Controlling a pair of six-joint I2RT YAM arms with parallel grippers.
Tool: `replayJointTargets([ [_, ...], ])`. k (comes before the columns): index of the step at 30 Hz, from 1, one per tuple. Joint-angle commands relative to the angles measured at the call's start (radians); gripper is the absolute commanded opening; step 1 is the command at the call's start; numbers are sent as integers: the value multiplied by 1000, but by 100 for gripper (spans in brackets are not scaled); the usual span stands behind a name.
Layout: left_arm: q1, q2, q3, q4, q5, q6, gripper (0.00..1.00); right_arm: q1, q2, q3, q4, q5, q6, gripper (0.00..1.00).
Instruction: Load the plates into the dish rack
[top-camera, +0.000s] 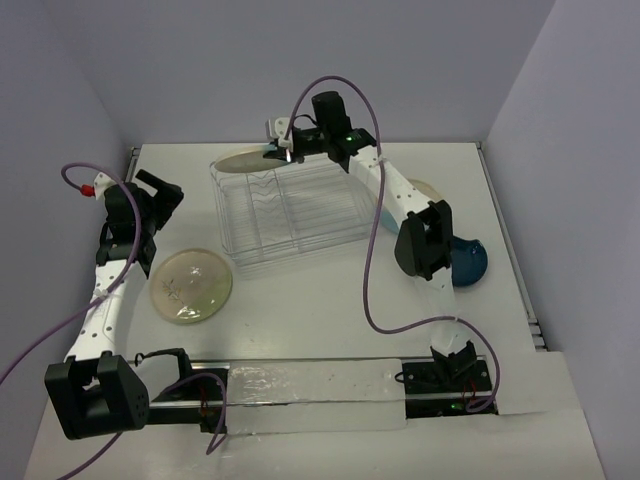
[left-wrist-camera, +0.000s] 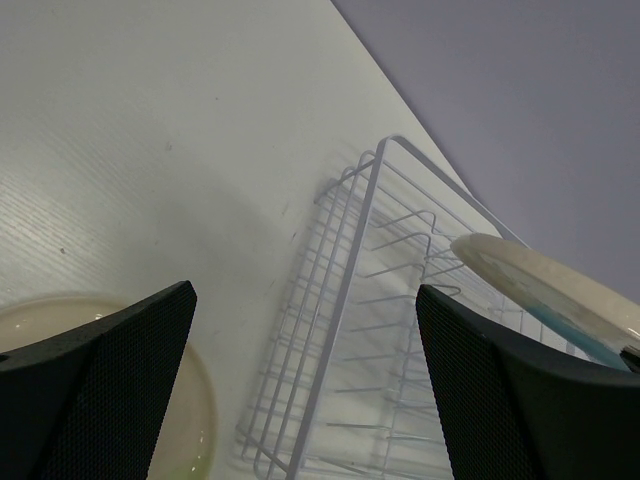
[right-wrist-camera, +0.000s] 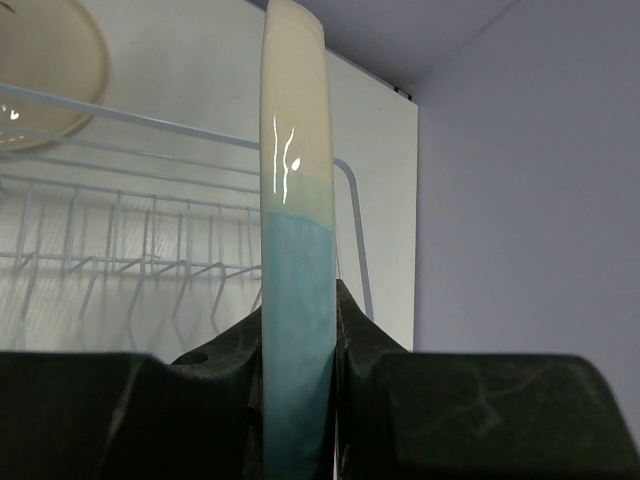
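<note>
My right gripper (top-camera: 281, 150) is shut on a cream and light-blue plate (top-camera: 245, 160) and holds it over the far left corner of the white wire dish rack (top-camera: 290, 210). In the right wrist view the plate (right-wrist-camera: 295, 200) stands edge-on between the pads, above the rack wires (right-wrist-camera: 150, 200). My left gripper (top-camera: 160, 190) is open and empty, left of the rack; its view shows the rack (left-wrist-camera: 350, 300) and the held plate (left-wrist-camera: 550, 290). A cream and pale green plate (top-camera: 191, 285) lies flat on the table. A dark blue bowl (top-camera: 468, 262) lies partly under the right arm.
A further cream plate (top-camera: 427, 187) peeks out behind the right arm's elbow. The pale green plate also shows in the left wrist view (left-wrist-camera: 195, 420) and the right wrist view (right-wrist-camera: 40, 60). Walls close the table at the back and right. Purple cables loop above both arms.
</note>
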Motion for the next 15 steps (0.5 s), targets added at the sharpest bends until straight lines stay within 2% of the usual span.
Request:
replayJointTargets([
  [1,9,-6,2,42,19,11,99,6,9,86,131,-39,-3,0],
  [15,10,-7,-5,45,19,14,99,10,81,104,131,-14,12,0],
])
